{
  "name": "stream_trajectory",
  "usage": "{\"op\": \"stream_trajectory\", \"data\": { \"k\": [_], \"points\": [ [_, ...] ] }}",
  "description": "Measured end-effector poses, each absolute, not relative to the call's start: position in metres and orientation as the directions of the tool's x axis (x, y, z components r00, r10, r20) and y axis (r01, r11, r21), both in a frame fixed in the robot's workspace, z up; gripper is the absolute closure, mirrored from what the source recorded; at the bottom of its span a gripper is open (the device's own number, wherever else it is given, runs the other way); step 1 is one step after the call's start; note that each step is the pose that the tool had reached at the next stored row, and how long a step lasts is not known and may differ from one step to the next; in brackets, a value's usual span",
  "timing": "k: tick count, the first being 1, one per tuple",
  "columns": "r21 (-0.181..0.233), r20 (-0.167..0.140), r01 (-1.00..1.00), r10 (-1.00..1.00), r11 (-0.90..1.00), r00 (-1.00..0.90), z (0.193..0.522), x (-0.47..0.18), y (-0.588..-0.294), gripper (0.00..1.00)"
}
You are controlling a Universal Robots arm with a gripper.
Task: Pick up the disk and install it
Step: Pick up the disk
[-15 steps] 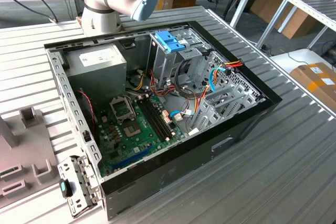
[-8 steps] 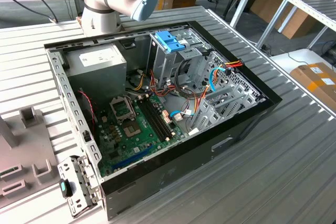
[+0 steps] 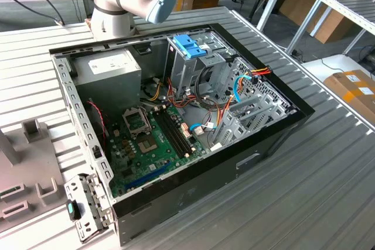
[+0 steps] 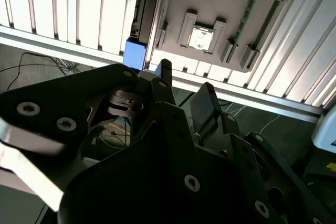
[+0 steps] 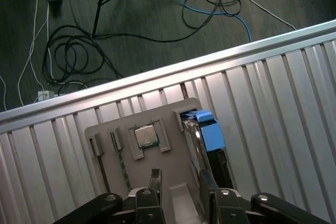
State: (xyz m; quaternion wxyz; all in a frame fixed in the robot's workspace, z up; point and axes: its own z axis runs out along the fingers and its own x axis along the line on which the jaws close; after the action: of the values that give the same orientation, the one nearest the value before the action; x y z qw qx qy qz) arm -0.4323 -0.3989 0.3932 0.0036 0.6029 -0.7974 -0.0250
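Disk point(image 5: 210, 135): stands on edge in the side slot of the grey holder tray point(image 5: 142, 174), blue end toward the counter point(image 5: 273, 103) rim, bare ribbed counter alongside. Hand point(image 5: 181, 190): over tray, fingers point(image 5: 155, 182) spread, empty.

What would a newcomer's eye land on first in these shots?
The open computer case at the centre of the exterior view, with its green motherboard and the blue latch on the drive cage exposed. In the first wrist view, the disk, blue bracket showing, stands on edge at the side of a grey tray that holds a processor chip. The open pincer hangs over them.
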Motion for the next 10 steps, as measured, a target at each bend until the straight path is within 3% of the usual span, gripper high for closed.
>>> {"op": "stream_trajectory", "data": {
  "k": [10],
  "points": [
    [0.044, -0.024, -0.974, -0.974, 0.223, -0.225, 0.3932, -0.4324, -0.3989, 0.58]
  ]
}}
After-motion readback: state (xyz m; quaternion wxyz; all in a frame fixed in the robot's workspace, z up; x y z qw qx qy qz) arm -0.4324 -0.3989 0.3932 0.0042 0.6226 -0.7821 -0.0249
